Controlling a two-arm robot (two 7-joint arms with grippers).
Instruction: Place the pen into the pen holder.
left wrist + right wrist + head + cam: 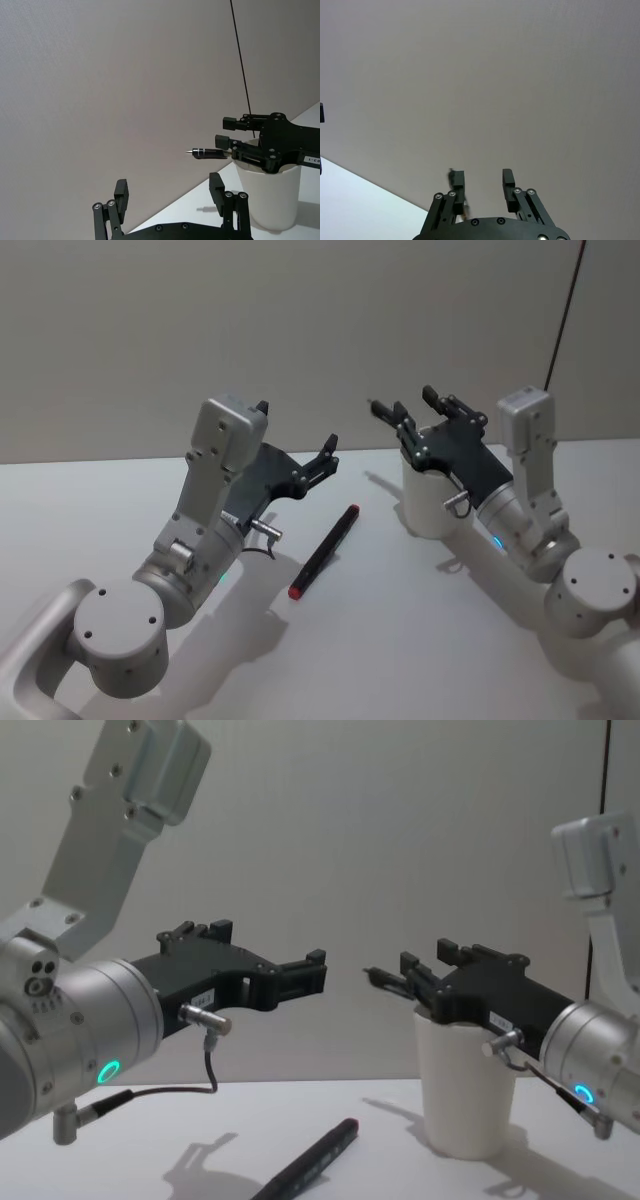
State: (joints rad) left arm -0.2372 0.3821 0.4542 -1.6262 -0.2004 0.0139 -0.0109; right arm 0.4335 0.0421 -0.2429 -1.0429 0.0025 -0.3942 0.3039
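The black, red-ended pen (325,550) lies on the worktop (400,640) between the arms, near the white paper cup (425,510). The right gripper (481,176) hovers at the cup's rim, jaws spread; the left gripper (169,185) hangs raised, jaws spread too.

Two arms of silver-grey metal (190,545), built from round joint housings whose flat end caps (118,628) carry small dark screws. Each wrist bears a boxy light-grey housing (228,427) and a glowing teal ring light (108,1071). A silver plug (200,1016) trails a thin dark cable (170,1090). The matt black left gripper (169,192) and right gripper (482,180) have linked fingers (508,181) pinned with silver screws (451,194); a white label (312,160) marks the right one.
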